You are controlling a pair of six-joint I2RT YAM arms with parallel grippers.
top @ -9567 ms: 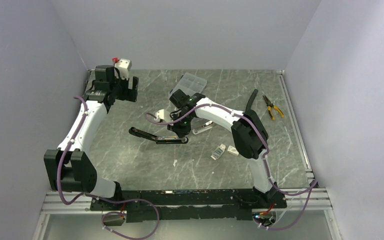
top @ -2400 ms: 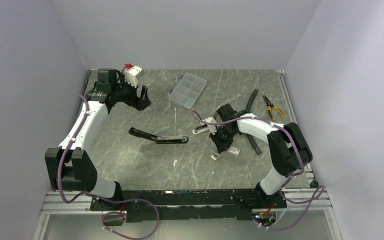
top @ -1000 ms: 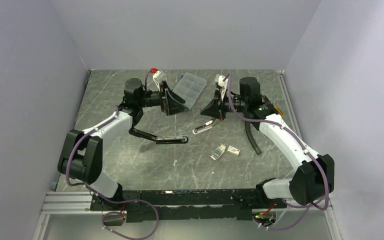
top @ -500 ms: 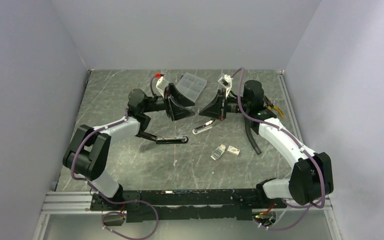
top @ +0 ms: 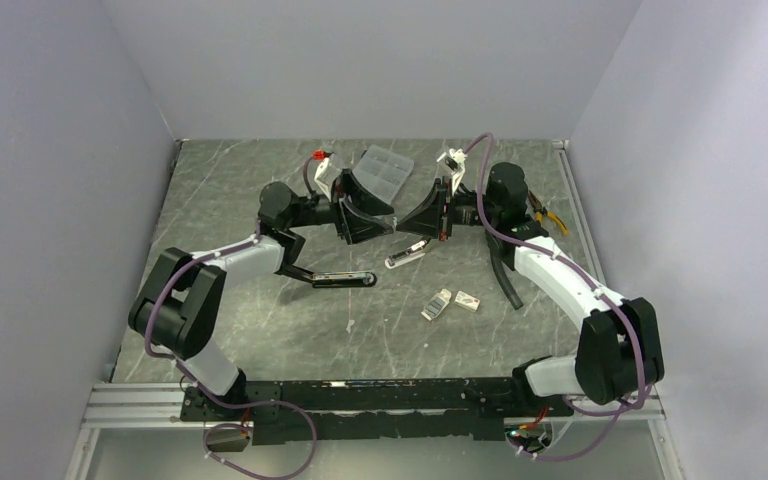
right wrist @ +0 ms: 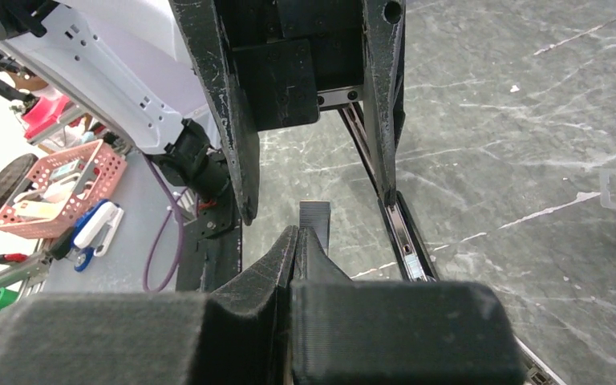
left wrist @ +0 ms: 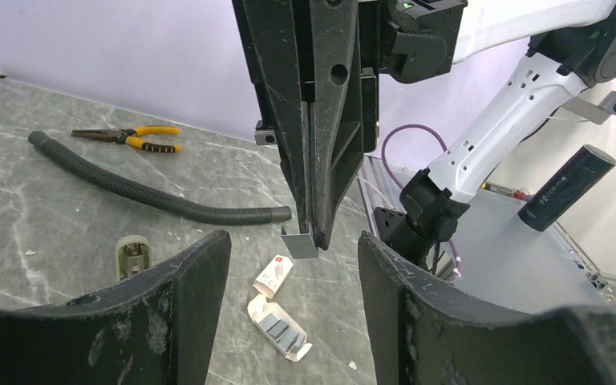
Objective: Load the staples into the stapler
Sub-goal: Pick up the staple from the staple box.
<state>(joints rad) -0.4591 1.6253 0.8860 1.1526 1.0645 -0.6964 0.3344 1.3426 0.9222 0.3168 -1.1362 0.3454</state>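
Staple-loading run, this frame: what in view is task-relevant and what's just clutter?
Job in hand:
- stapler, lying opened out
- staple strip, pinched in the right hand
- staple box tray, strips still in it
- sleeve with the red mark

Lying about:
- clear compartment case
- black corrugated hose
- yellow-handled pliers

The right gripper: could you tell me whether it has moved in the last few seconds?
Yes. The right gripper went from the staple box up toward the left gripper.
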